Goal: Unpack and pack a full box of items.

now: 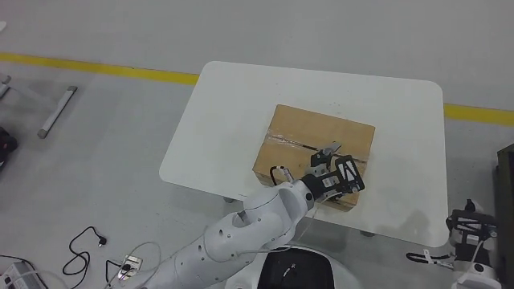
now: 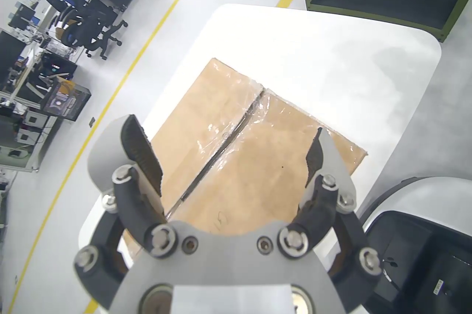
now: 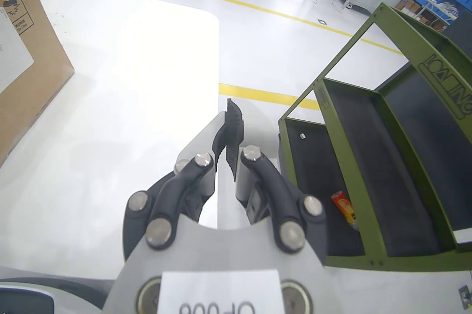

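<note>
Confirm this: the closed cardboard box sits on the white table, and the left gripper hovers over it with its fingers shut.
Not shut: the left wrist view shows the left gripper open. The closed cardboard box does sit on the white table, with the gripper over it.

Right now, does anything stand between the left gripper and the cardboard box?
Nothing visible does. The left gripper is open right over the closed cardboard box, beside its taped seam.
</note>
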